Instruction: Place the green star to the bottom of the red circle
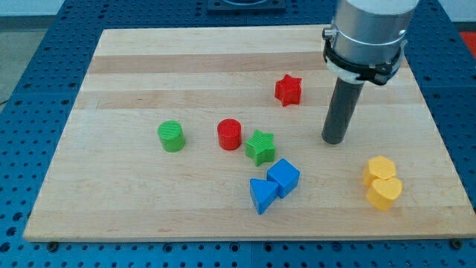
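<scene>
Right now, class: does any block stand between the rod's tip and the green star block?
No. Bare wooden board lies between my tip and the green star block, at the view's left.

Counter [149,67] is pale wood w/ visible grain in glued strips, smooth, matt finish. Blocks look like matt plastic, e.g. green star [260,147], red circle [230,135], blue cube [283,178]; faint ribbing on tops. Rod above my tip [333,141] is dark, matt; collar above looks like grey metal.
</scene>
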